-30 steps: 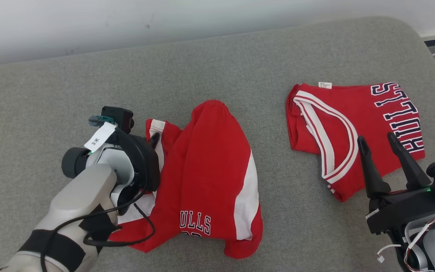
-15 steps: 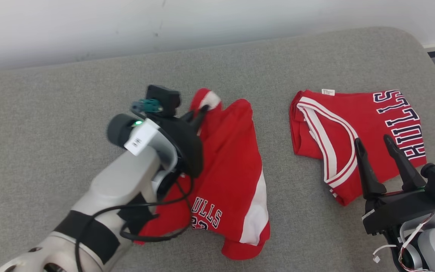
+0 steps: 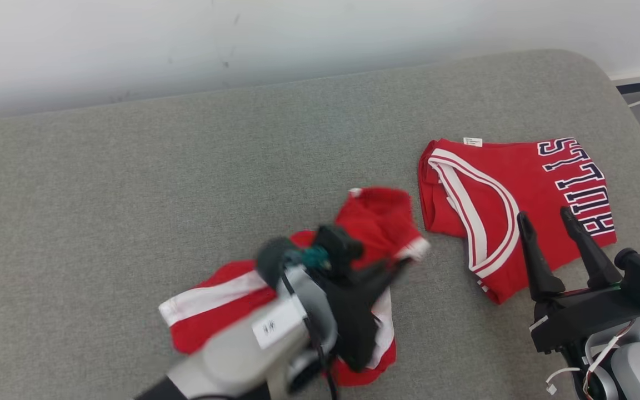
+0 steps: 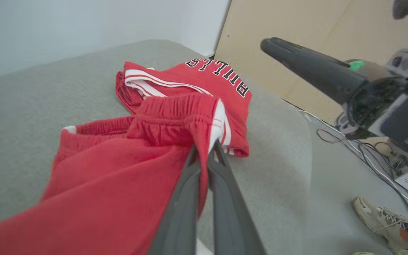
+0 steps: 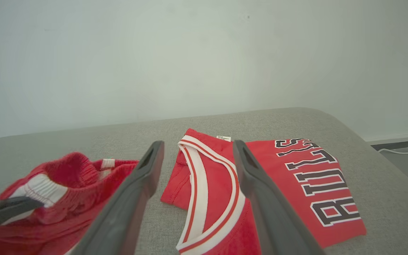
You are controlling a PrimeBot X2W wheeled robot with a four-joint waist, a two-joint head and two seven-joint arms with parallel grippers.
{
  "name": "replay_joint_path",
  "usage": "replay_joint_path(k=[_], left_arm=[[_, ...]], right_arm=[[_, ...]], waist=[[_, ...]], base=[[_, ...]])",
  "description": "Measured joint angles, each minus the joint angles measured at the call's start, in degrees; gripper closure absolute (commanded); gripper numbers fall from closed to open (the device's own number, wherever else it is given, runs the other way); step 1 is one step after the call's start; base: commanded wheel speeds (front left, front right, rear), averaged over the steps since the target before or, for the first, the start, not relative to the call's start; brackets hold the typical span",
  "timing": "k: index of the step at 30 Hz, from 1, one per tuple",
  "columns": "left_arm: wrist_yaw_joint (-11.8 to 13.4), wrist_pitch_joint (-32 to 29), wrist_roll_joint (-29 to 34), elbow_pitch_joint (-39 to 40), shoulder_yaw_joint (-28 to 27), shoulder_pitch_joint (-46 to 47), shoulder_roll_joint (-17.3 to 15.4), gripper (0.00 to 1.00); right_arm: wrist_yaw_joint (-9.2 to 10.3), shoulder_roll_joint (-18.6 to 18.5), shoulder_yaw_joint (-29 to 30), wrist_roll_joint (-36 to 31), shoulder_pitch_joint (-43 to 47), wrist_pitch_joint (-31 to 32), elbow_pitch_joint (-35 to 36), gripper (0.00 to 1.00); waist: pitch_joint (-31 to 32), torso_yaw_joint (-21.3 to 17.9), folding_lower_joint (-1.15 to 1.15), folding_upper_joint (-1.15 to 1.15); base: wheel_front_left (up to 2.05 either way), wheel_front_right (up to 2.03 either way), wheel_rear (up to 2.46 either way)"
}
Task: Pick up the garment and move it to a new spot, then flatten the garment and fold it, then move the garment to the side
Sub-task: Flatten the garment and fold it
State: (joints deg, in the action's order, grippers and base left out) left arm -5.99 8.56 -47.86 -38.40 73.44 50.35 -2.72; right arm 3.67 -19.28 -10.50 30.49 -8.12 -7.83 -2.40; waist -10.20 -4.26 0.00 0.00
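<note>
Clearly this is soft, light knit: the red shorts (image 3: 378, 219) lie crumpled near the middle of the grey cushion (image 3: 131, 183), just left of the folded jersey (image 3: 536, 166). Our left gripper (image 4: 204, 150) is pinched tight on the elastic waistband (image 4: 175, 106) by its white stripe, a thick edge we judge unlikely to slip. Our right gripper (image 3: 543, 215) hovers wide and empty at near right, free to take the waistband's other corner.

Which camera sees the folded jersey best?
The head view: the jersey lies nearly whole, seen from above. The right wrist view has it close but crossed by the fingers; the left wrist view has it partly behind the shorts.
</note>
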Motion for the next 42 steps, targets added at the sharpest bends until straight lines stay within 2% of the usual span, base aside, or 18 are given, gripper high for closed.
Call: replay_joint_path(k=[4,7,8,19,26,31,35,42], left_arm=[[0.4,-0.8,-3.6,7.9,0.7,-3.5,0.2,1.0],[1.0,-2.5,-4.1,8.9,1.2,-4.8,0.0,1.0],[1.9,-2.8,-4.6,9.8,1.2,-5.3,-0.2,0.0],[4.6,-3.0,-6.6,10.4,0.9,-2.9,-0.1,0.0],[7.2,-1.2,-6.5,3.8,-2.0,-2.2,-0.2,0.0],[10.1,-0.3,-6.1,2.1,-2.2,-3.8,-3.8,0.0],[11.1,1.0,-6.1,1.3,-2.6,-6.9,-7.2,0.0],[12.2,2.6,-6.1,1.3,-3.8,-10.1,-9.3,0.0]], right_arm=[[-0.16,0.1,-0.3,0.0,-0.1,0.0,-0.1,0.0],[-0.29,0.2,-0.6,0.0,-0.6,0.1,-0.2,0.0],[-0.49,0.2,-0.6,0.0,-0.7,0.1,-0.3,0.0],[-0.67,0.0,-0.2,0.1,-0.6,-0.3,-1.6,0.0],[-1.37,-0.1,-0.9,1.0,1.1,1.1,-3.0,0.0],[-1.75,-0.1,-1.6,1.7,2.7,2.3,-3.1,0.0],[-1.74,-0.3,-1.1,1.8,3.4,2.3,-3.1,0.0],[-1.68,-0.4,-1.0,2.3,4.5,2.8,-3.2,0.0]], waist=[[-0.1,-0.5,0.0,0.0],[-0.3,-0.9,0.0,0.0],[-0.5,-1.1,0.0,0.0],[0.0,0.3,0.0,0.0],[1.2,2.5,0.0,0.0],[2.0,4.2,0.0,0.0],[2.5,5.4,0.0,0.0],[3.5,7.3,0.0,0.0]], base=[[0.0,0.0,0.0],[0.0,0.0,0.0],[0.0,0.0,0.0],[0.0,0.0,0.0],[0.0,0.0,0.0],[0.0,0.0,0.0],[0.0,0.0,0.0],[0.0,0.0,0.0]])
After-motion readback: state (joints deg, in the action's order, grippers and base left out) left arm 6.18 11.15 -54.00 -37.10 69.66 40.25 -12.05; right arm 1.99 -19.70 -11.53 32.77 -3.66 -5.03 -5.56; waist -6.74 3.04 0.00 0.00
